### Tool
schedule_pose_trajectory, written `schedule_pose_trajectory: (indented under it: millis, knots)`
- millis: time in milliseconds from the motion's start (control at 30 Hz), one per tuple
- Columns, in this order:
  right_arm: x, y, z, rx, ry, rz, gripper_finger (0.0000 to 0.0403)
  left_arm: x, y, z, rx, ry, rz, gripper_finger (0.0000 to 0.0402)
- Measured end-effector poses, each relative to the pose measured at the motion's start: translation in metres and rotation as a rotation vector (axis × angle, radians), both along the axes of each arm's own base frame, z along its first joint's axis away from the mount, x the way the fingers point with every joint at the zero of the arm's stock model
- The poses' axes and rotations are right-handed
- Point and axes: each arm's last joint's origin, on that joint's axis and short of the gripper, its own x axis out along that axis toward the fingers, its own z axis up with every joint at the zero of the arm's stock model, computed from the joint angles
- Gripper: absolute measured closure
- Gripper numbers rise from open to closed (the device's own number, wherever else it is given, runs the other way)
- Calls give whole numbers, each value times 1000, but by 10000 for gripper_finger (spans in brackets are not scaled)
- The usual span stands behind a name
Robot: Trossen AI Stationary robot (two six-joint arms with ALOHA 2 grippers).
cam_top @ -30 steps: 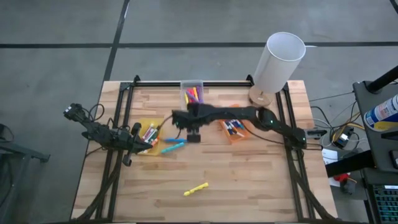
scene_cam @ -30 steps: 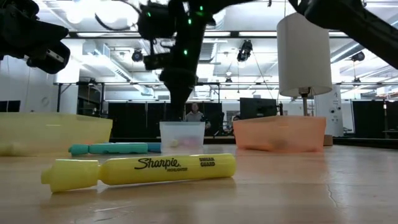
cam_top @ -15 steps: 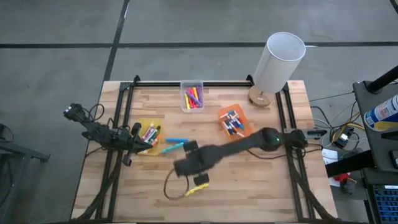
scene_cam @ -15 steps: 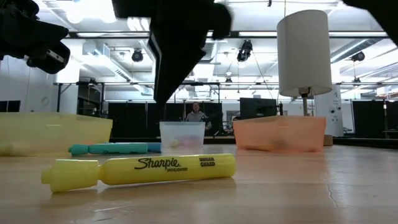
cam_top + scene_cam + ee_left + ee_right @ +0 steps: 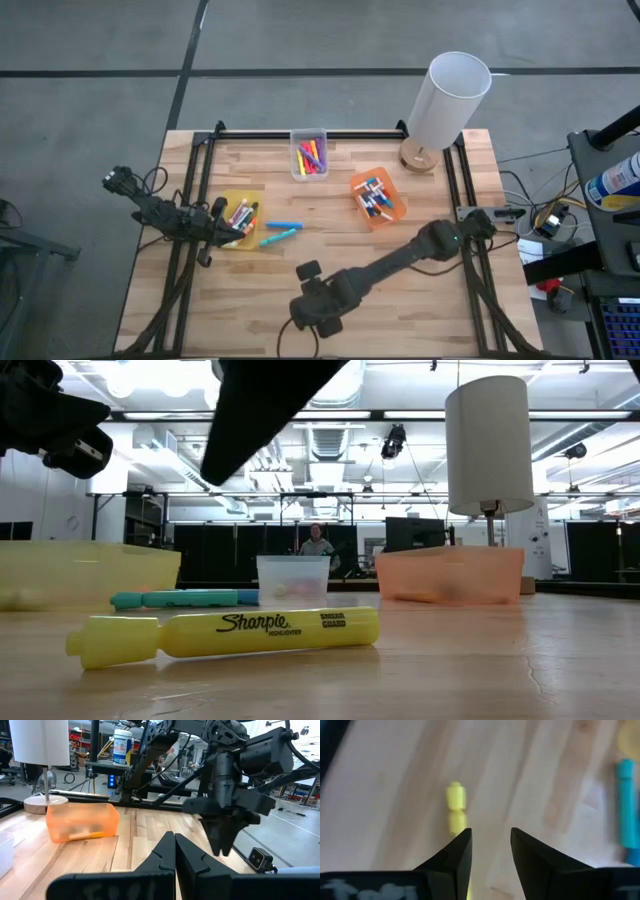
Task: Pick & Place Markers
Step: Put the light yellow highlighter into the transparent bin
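A yellow highlighter (image 5: 225,635) lies flat on the wood near the table's front edge. My right gripper (image 5: 491,847) hangs open above it, slanting down, and the highlighter's end (image 5: 456,811) shows just past the fingertips. In the high view the gripper (image 5: 316,300) hides the highlighter. Two blue markers (image 5: 280,231) lie flat near the table's middle left. My left gripper (image 5: 174,855) is shut and holds nothing, parked level over the yellow bin (image 5: 240,215).
A clear bin (image 5: 309,153) at the back and an orange bin (image 5: 378,196) to the right hold several markers; the yellow bin holds more. A white lamp (image 5: 445,100) stands at the back right. Black frame rails (image 5: 190,200) run along the table's sides.
My right gripper has swung from the table's middle, in front of the clear bin, toward the near edge and now hangs over the yellow highlighter, which has not moved.
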Motion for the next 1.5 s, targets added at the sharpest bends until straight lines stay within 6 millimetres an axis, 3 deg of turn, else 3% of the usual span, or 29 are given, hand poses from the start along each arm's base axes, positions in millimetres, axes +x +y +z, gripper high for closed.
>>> schedule_pose_trajectory:
  millis: [167,700,967,1167,1367,1500]
  knots:
    - [2,7,-13,90,-7,-2,275,0,0,0,0,0,0,402]
    - [-10,3,-73,120,105,-16,275,0,0,0,0,0,0,402]
    - [-11,2,-75,137,111,-50,285,0,0,0,0,0,0,402]
    - [-8,-3,-72,142,112,-53,342,0,0,0,0,0,1,402]
    - [4,-25,-68,116,99,-81,351,0,0,0,0,0,0,402]
    - [14,-43,-60,112,81,-100,337,0,0,0,0,0,0,402]
